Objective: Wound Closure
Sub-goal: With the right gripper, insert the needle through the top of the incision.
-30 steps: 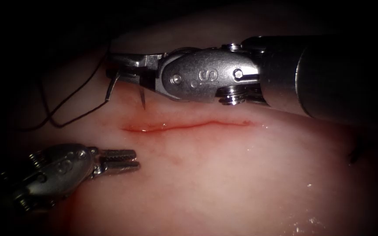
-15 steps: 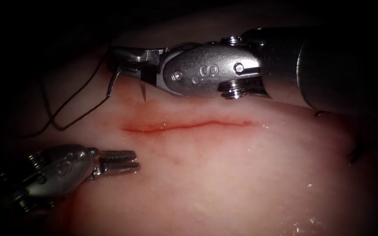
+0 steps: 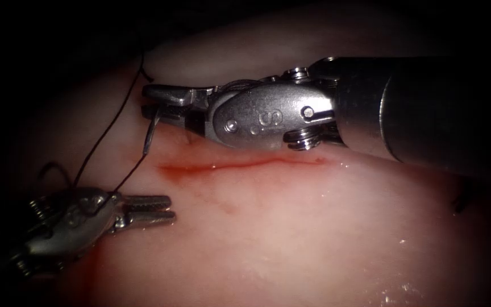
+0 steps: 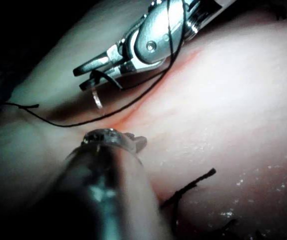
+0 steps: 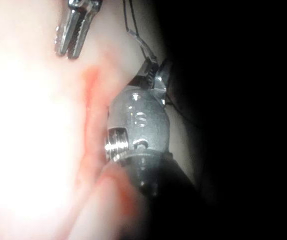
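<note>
The cut [image 3: 245, 164] runs across the pale tissue [image 3: 291, 227]. My right tool [image 3: 157, 101] lies just above the cut's left end, jaws shut on the curved needle [image 3: 150, 136] near mid-curve. The needle's tail hangs down to the left. Its tip points at the tissue under the jaws, and I cannot tell whether it has entered. Dark thread [image 3: 106, 139] runs from the tail down over my left tool [image 3: 160, 209], then back up. That tool lies lower left of the cut, jaws slightly open and holding nothing. The left wrist view shows the needle [image 4: 97, 100] and thread [image 4: 133, 107].
A cut end of thread [image 3: 461, 202] lies on the tissue at the far right, also seen as a dark strand [image 4: 193, 182]. Red fluid [image 3: 95, 256] stains the tissue beneath the left tool. The right tool's thick shaft [image 3: 427, 113] covers the tissue above the cut's right half.
The right tool has come down toward the cut, bringing the needle's tip onto the tissue. The thread has swung down and now drapes over the left tool, which shifted slightly left.
</note>
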Motion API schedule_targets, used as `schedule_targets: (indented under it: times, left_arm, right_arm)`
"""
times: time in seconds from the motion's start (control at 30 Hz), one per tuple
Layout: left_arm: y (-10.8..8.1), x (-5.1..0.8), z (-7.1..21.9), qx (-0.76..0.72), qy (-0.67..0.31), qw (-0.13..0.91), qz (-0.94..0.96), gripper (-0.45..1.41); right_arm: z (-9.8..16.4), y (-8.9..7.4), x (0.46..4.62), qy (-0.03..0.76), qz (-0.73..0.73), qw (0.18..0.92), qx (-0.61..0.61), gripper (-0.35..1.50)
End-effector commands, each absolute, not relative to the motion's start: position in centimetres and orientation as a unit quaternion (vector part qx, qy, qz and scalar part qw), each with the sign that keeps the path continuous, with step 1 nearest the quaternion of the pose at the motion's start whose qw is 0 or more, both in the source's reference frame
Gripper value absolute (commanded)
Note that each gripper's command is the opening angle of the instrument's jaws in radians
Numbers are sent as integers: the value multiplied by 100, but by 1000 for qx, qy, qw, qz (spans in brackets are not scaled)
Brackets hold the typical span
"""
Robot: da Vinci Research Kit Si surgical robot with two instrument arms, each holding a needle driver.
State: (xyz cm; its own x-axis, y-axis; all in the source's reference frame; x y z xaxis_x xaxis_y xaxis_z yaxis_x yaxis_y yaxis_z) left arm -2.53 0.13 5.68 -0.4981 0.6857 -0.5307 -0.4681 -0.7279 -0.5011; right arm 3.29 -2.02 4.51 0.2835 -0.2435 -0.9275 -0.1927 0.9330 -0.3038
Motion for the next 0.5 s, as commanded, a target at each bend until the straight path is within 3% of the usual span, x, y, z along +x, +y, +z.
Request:
schedule_targets:
  times: [0.03, 0.5]
  left_arm:
    - [23, -257, 571, -371, -148, 336, 853, -13]
    - [26, -258, 572, -370, -143, 340, 853, -18]
  right_arm:
    - [454, -200, 337, 603, -21, 776, -184, -35]
    - [489, -240, 327, 608, -41, 771, -186, -35]
